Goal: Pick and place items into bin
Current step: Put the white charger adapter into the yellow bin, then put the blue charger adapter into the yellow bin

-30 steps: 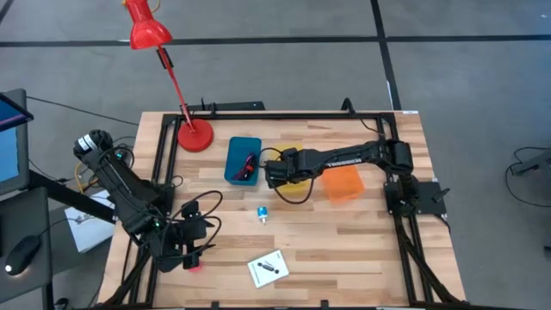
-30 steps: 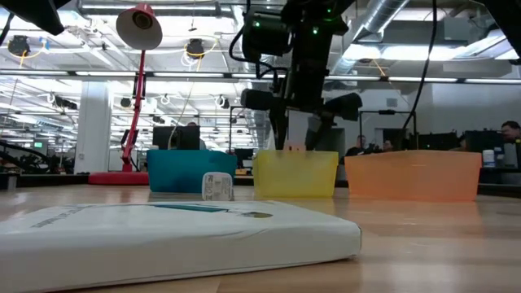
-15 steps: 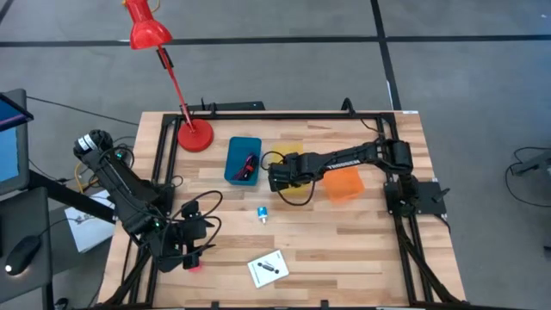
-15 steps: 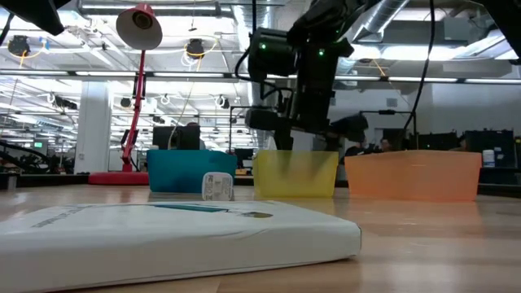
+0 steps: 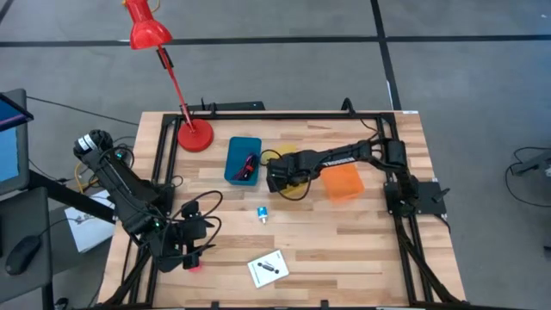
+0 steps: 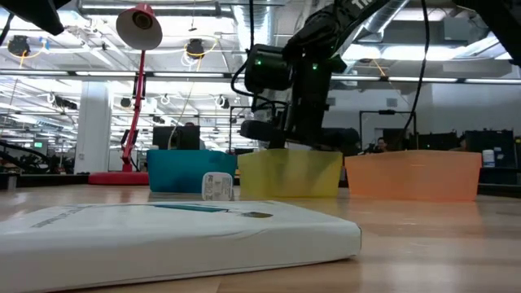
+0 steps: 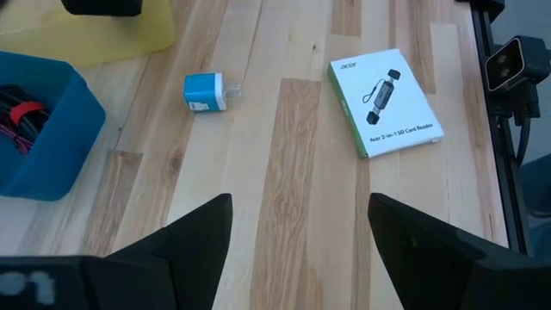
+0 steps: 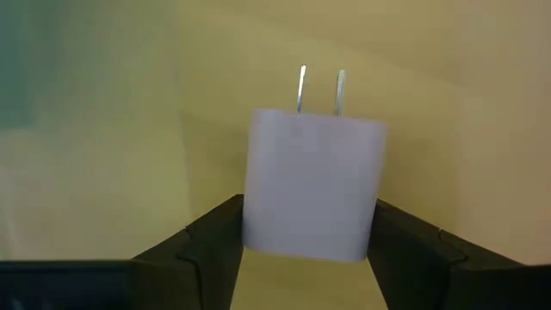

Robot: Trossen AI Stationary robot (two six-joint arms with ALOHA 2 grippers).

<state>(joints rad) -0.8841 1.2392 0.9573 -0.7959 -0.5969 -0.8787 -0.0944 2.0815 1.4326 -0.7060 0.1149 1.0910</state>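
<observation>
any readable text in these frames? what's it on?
"acer": top corner of the white box lying on the table.
"Acer 2-in-1 SD Card Reader": along the same box's edge, under the printed picture.
Label on the small blue plug: too small to read.
White lettering on the right arm, high view: "TROSSEN".
White charger in the right gripper: no text visible.

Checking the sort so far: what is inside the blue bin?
The blue bin holds a dark red cord and a black-and-red piece. Anything beneath them is hidden.
</observation>
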